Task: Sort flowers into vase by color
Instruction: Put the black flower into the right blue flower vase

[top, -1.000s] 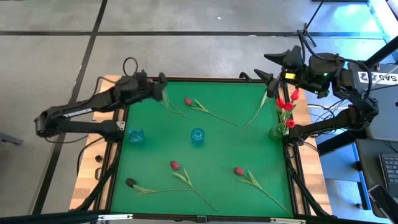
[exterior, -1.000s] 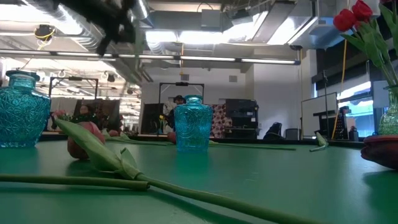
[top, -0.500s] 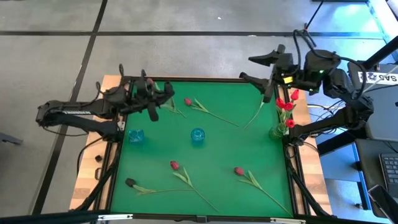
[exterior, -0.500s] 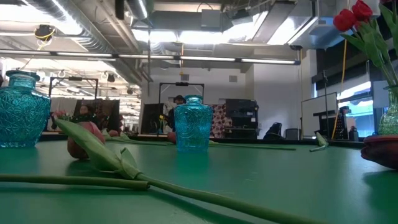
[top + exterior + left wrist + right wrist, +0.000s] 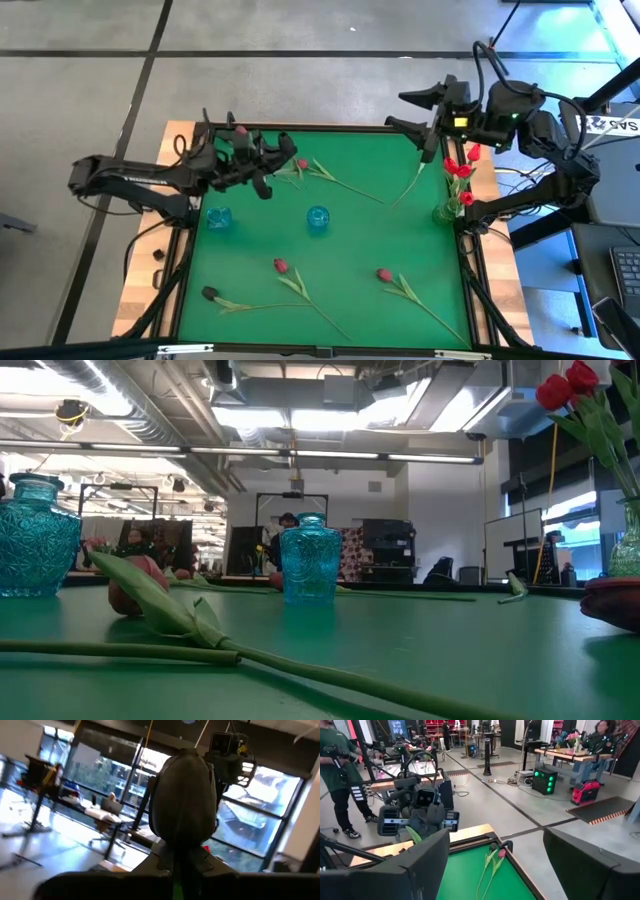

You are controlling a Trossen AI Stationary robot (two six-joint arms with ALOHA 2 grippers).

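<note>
Left gripper (image 5: 283, 156) shut and empty (lifted)

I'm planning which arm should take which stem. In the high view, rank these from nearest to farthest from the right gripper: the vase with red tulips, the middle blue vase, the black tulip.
Measured from the right gripper, open at the table's far right corner:
1. Vase with red tulips, at the right edge, just below it.
2. Middle blue vase, at the table's centre.
3. Black tulip, near-left corner, diagonally opposite.

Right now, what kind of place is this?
Probably a robotics lab or workshop hall: exposed ceiling ducts, work tables with equipment on a concrete floor, and people standing beyond the green table.
</note>
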